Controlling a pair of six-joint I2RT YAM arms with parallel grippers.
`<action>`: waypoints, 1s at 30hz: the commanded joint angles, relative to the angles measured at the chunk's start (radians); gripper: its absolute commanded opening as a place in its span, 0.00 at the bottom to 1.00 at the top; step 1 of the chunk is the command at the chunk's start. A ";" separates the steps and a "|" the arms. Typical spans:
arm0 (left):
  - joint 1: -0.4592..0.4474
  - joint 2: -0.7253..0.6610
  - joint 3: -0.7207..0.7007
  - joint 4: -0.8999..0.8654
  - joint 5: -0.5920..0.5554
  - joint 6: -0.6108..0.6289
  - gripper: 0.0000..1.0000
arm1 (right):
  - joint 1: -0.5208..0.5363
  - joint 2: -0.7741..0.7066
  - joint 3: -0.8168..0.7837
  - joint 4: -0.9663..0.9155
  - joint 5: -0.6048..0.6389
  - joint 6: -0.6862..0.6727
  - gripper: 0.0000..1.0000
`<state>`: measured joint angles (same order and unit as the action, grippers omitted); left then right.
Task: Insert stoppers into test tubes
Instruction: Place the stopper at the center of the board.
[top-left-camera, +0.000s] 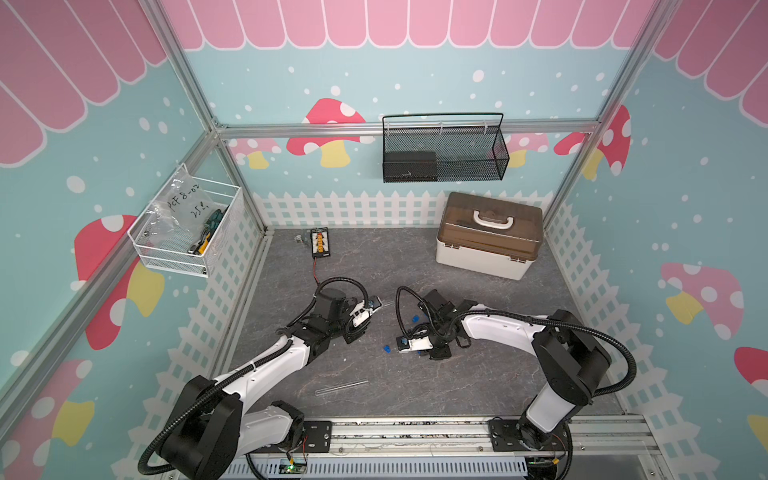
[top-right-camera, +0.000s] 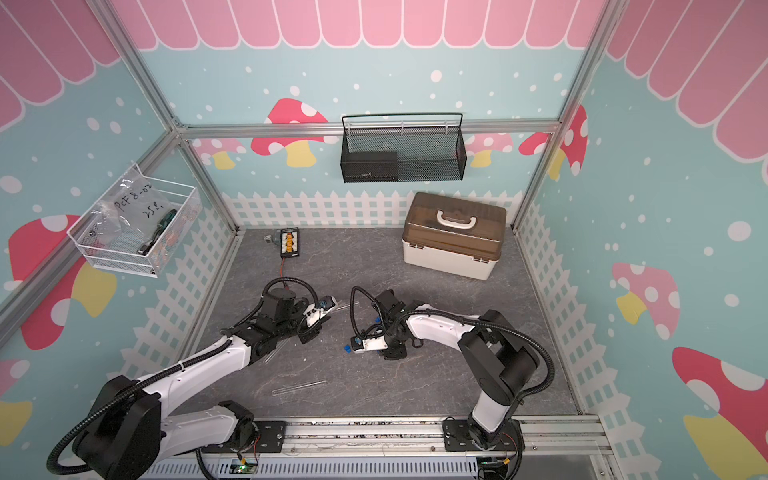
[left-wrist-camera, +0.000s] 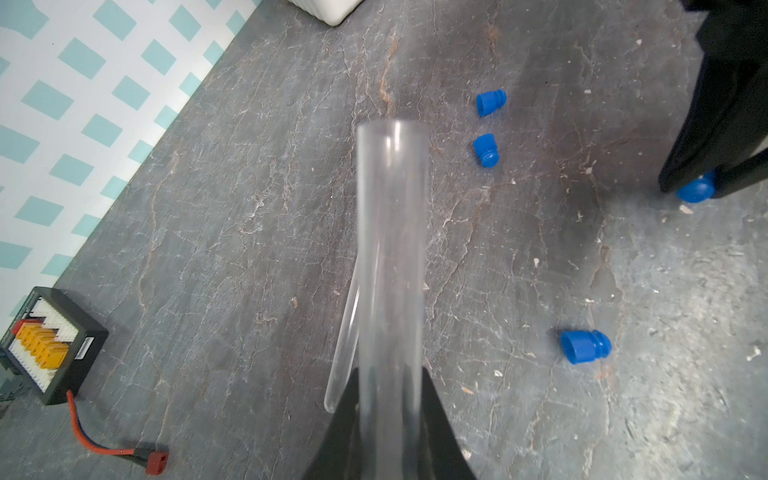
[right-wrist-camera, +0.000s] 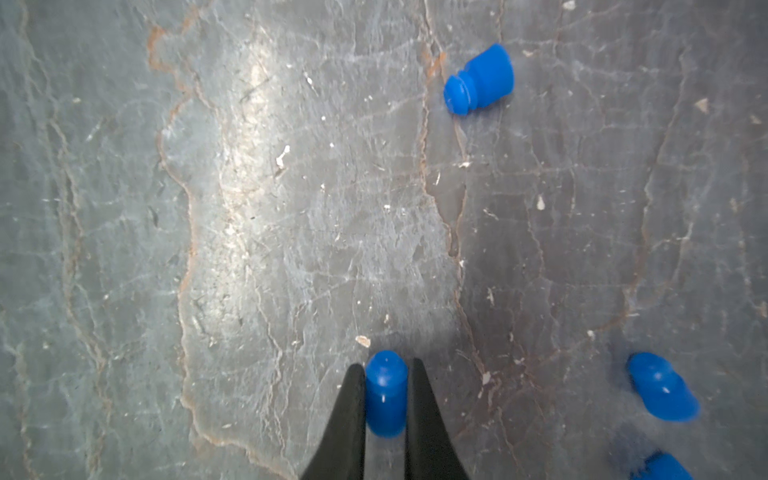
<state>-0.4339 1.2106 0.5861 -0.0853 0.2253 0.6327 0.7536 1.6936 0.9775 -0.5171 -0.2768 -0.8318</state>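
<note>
Clear plastic test tube (top-left-camera: 388, 304) is clamped tight in the left claw (top-left-camera: 375, 302) in both top views, held off the grey tabletop (top-left-camera: 478, 332), open end pointing toward the right arm. The right claw (top-left-camera: 400, 345) is low near mid-tabletop, pinched closed on a blue stopper (top-left-camera: 402, 341). One loose stopper (top-left-camera: 386, 349) lies just beside it, another (top-left-camera: 414, 319) by the right wrist. A spare tube (top-left-camera: 341, 387) lies flat nearer the arm bases, apart from both claws. Storage box (top-left-camera: 488, 235) sits far right, charger board (top-left-camera: 320, 243) far left. Left wrist view: the held tube (left-wrist-camera: 392, 228) runs straight out from between the black fingers (left-wrist-camera: 345, 428), with its mouth open. Another tube (left-wrist-camera: 343, 345) lies on the tabletop under it, partly hidden. Three stoppers lie loose (left-wrist-camera: 491, 102) (left-wrist-camera: 485, 149) (left-wrist-camera: 585, 346), all apart from the tube mouth. The right claw (left-wrist-camera: 702, 185) shows at the edge with its stopper (left-wrist-camera: 695, 192) at the tips. Right wrist view: that stopper (right-wrist-camera: 386, 395) stands between the two fingers (right-wrist-camera: 349, 415), dome end outward, close to the tabletop; can't tell if it is lifted. Three others lie around (right-wrist-camera: 478, 79) (right-wrist-camera: 663, 386) (right-wrist-camera: 660, 467).
</note>
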 joint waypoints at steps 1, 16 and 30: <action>0.005 0.006 0.015 -0.002 -0.004 0.014 0.00 | 0.006 0.024 0.020 0.000 -0.002 -0.010 0.12; 0.005 0.004 0.014 -0.002 -0.011 0.019 0.00 | 0.007 0.043 0.016 -0.006 0.047 -0.009 0.23; 0.005 0.004 0.014 -0.003 -0.012 0.022 0.00 | 0.006 0.016 -0.013 -0.002 0.070 -0.026 0.24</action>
<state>-0.4339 1.2121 0.5861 -0.0853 0.2161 0.6331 0.7547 1.7191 0.9821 -0.5053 -0.2165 -0.8303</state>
